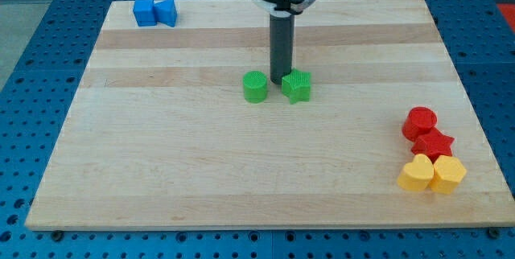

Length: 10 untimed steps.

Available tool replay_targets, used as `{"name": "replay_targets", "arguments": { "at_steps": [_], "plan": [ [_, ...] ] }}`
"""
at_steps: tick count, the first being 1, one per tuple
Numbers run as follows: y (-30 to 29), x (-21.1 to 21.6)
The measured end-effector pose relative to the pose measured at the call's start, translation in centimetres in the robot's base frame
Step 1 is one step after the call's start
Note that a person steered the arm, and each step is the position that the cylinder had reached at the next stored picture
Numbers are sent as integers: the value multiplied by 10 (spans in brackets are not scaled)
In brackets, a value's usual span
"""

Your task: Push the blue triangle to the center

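Two blue blocks sit touching at the board's top left corner: a blue cube (145, 12) and, on its right, the blue triangle (166, 11). My tip (279, 80) rests near the board's upper middle, between a green cylinder (255, 87) and a green star (296, 87), just behind them. The tip is far to the right of and below the blue triangle and does not touch it.
The wooden board (201, 162) lies on a blue perforated table. At the lower right is a cluster: a red cylinder (419, 121), a red star (434, 142), a yellow heart (415, 174) and a yellow hexagon (448, 174).
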<state>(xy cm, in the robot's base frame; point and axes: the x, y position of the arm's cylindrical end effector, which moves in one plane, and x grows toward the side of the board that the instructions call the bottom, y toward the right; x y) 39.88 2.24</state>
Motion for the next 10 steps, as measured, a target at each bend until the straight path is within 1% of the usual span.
{"name": "replay_targets", "arguments": {
  "at_steps": [2,4,8,9,10],
  "plan": [
    [6,31],
    [30,36],
    [101,34],
    [112,36],
    [117,49]
  ]
}}
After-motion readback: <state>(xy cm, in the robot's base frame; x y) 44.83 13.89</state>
